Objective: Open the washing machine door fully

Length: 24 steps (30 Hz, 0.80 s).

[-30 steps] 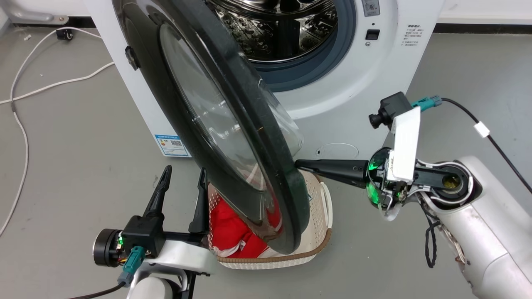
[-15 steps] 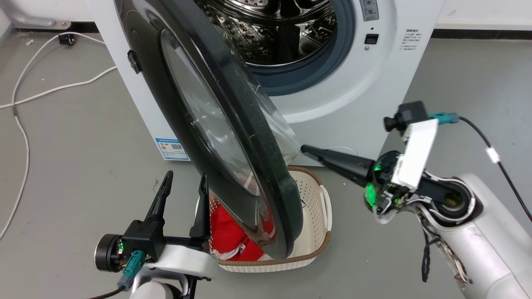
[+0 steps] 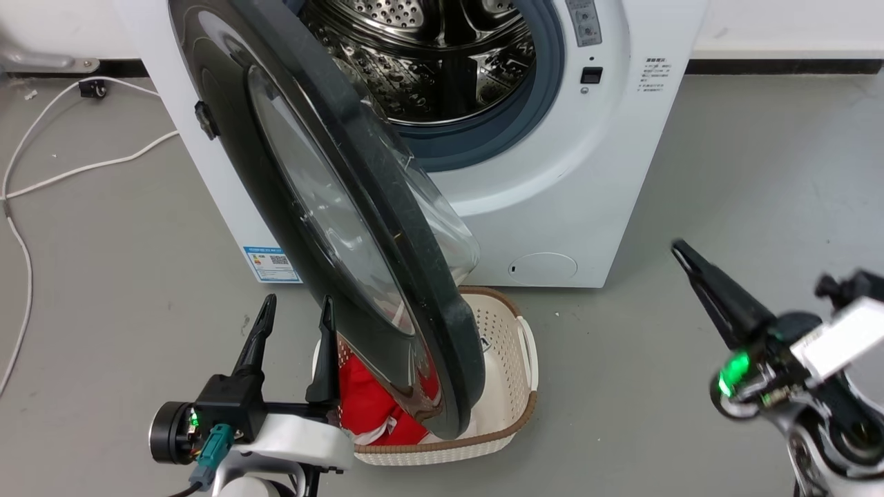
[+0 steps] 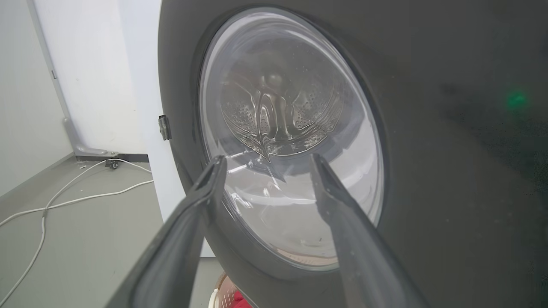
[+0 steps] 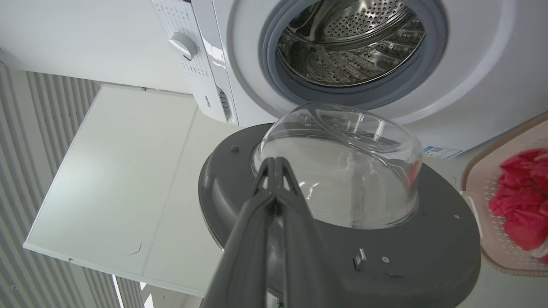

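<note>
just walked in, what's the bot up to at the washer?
The washing machine door stands swung well out from the washing machine, above a laundry basket of red cloth, drum exposed. The right gripper is shut, clear of the door at the right. The left gripper is open by the door's outer face, holding nothing.

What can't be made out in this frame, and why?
- Head view: the washing machine door hides part of the red clothes and the laundry basket's left side.
- Head view: the washing machine's top is cut off by the upper edge.
- Head view: the print on the blue label sticker is too small.
- Head view: whether the left gripper touches the door; they overlap.
</note>
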### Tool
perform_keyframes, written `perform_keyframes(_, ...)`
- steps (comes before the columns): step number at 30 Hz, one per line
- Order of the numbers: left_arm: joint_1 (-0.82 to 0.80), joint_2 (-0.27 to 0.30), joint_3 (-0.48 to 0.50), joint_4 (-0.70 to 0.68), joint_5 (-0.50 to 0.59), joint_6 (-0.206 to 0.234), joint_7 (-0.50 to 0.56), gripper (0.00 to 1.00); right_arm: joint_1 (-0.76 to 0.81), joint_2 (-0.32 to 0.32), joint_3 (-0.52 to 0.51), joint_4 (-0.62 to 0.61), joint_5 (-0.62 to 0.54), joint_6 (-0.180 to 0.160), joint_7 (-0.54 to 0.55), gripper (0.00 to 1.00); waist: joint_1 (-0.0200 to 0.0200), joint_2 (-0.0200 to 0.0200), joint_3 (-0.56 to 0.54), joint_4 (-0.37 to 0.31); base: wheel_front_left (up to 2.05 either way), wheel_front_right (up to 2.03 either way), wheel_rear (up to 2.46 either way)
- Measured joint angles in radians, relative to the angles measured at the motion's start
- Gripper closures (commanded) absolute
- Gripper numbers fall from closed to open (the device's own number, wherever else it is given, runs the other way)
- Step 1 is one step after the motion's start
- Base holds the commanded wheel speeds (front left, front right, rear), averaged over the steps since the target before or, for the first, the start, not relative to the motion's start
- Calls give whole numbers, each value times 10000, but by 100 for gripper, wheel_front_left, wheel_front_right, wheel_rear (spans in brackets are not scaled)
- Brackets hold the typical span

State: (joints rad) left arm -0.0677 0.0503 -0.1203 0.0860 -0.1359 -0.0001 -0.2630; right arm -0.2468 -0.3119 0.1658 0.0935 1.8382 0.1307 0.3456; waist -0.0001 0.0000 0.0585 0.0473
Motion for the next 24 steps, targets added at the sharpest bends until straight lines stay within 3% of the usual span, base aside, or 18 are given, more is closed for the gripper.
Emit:
perform_keyframes(9, 111, 0, 173, 0, 21, 0, 0, 0, 2351, 635, -677, -389, -1340, 0, -1946, 99, 1, 0, -185, -90, 0, 0, 0)
perform_keyframes(10, 136, 0, 190, 2, 21, -2, 0, 0, 2463, 779, -752, -387, -1423, 0, -2211, 65, 0, 0, -206, -97, 0, 0, 0)
perform_keyframes(11, 166, 0, 194, 4, 21, -2, 0, 0, 2539, 872, -767, -366, -1615, 0, -2431, 19, 0, 0, -231, -103, 0, 0, 0)
perform_keyframes(12, 196, 0, 198, 6, 21, -2, 0, 0, 2590, 926, -796, -353, -1866, 0, -2671, 0, 0, 0, -258, -106, 0, 0, 0)
perform_keyframes(18, 237, 2, 167, 67, 15, -40, 0, 0, 2603, 1034, -934, -219, -3312, 0, -4056, 0, 0, 0, -398, -94, 0, 0, 0)
perform_keyframes(24, 273, 2, 117, 121, 8, -46, 0, 0, 2310, 736, -838, 395, -6021, 0, -5517, 0, 1, 0, -504, -33, 0, 0, 0)
